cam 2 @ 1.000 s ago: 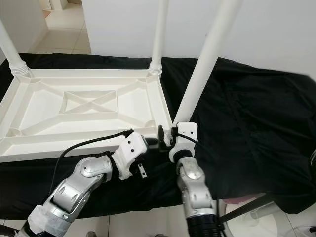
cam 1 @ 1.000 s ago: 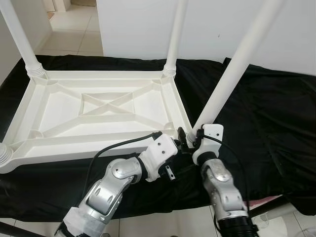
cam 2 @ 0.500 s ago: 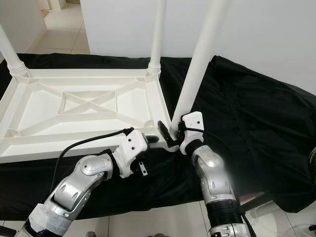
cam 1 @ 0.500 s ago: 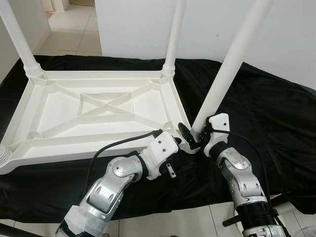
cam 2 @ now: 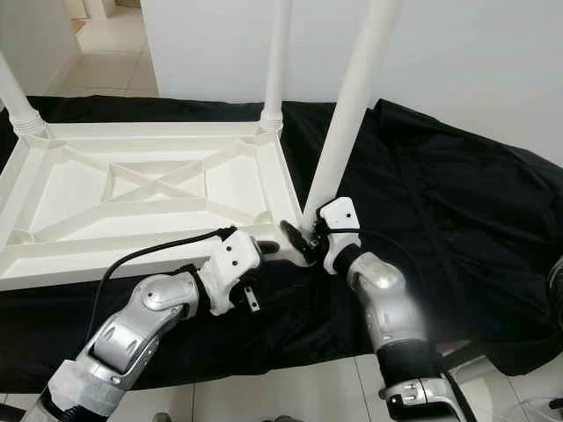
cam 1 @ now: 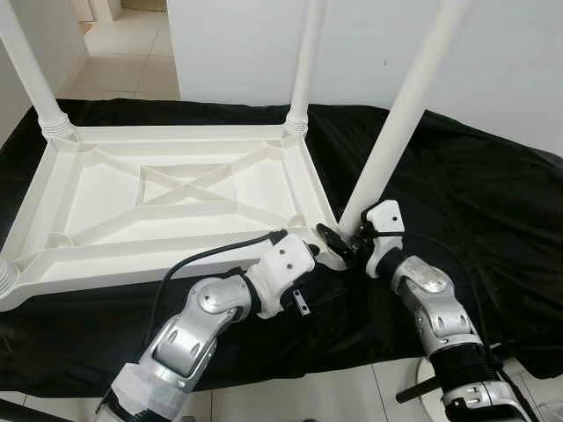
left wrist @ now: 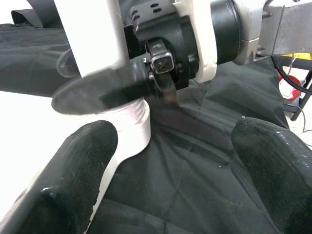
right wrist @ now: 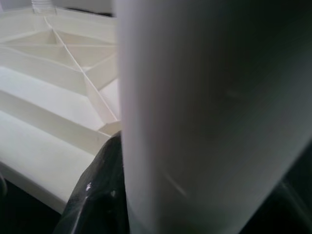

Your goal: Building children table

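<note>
A white children's table top [cam 1: 132, 264] lies upside down on a black cloth [cam 1: 466, 193]. White legs stand at its far left [cam 1: 31, 70] and far right [cam 1: 305, 61] corners. At the near right corner a tilted white leg [cam 1: 400, 114] meets its ribbed socket [left wrist: 131, 122]. My right gripper [cam 1: 345, 242] is shut on this leg's base; one black finger [left wrist: 107, 90] crosses in front of it. My left gripper [left wrist: 170, 195] hovers open just beside that corner, its fingers [left wrist: 73, 180] wide apart over the cloth.
A ribbed leg base [cam 1: 5, 280] shows at the table top's near left corner. A white wall [cam 1: 369, 35] rises behind the cloth, with tiled floor [cam 1: 132, 44] at the far left. A stand's foot [cam 1: 413, 391] and cables lie on the floor at the near right.
My right arm has swung out to the right while its gripper stays at the leg's base. The held leg now leans a little less. The left arm has hardly moved.
</note>
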Motion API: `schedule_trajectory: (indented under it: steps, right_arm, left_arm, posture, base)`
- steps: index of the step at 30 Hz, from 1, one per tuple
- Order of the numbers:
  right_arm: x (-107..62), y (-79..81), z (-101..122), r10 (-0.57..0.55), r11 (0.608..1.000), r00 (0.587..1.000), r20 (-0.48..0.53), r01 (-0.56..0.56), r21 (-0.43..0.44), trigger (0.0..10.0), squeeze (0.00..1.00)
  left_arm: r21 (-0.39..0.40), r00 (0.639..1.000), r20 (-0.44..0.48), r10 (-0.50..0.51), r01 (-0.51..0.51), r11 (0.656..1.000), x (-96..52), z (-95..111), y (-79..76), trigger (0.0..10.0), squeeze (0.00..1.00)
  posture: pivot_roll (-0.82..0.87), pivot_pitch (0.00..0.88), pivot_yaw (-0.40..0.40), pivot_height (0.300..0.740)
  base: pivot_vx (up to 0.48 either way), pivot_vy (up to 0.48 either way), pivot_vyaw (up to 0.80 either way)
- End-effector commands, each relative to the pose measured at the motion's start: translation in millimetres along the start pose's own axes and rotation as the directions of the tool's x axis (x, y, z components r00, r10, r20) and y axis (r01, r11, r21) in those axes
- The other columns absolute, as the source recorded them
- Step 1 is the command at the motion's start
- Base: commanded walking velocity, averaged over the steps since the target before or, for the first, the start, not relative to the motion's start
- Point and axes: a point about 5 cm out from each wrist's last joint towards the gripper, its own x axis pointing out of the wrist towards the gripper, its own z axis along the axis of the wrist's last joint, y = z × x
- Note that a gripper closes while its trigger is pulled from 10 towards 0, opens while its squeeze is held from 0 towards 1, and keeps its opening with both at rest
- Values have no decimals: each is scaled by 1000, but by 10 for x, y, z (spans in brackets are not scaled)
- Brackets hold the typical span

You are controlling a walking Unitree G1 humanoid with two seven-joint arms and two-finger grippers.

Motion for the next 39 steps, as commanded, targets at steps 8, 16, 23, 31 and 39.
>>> schedule_trajectory:
  steps: [8,16,23,31,39]
  right_arm:
    - [-52,11,-93,14,1000,999,-36,-14,-8,10000,0]
    - [-70,0,-102,-60,998,998,-26,61,24,10000,0]
    - [-20,130,-32,-218,974,976,0,217,62,10000,0]
    - [-7,295,-33,-383,915,923,-20,383,130,10000,0]
    - [-67,360,-38,-573,797,817,-64,574,186,10000,0]
  left_arm:
    - [0,1000,-3,-3,3,1000,7,3,-6,10000,0]
    - [2,1000,-8,-3,3,1000,6,-8,-10,10000,0]
    - [-1,1000,-9,0,0,1000,-3,-10,-14,10000,0]
    - [-12,1000,-23,9,-9,1000,-1,-38,-12,10000,0]
    - [-40,997,-54,59,-61,997,-16,-78,73,10000,0]
  posture:
    - [-38,76,-72,740]
    - [-41,82,-70,740]
    - [-42,87,-74,740]
    - [-43,90,-74,740]
    - [-35,91,-81,740]
  base:
    - [0,0,0]
    - [0,0,0]
    - [0,0,0]
    - [0,0,0]
    - [0,0,0]
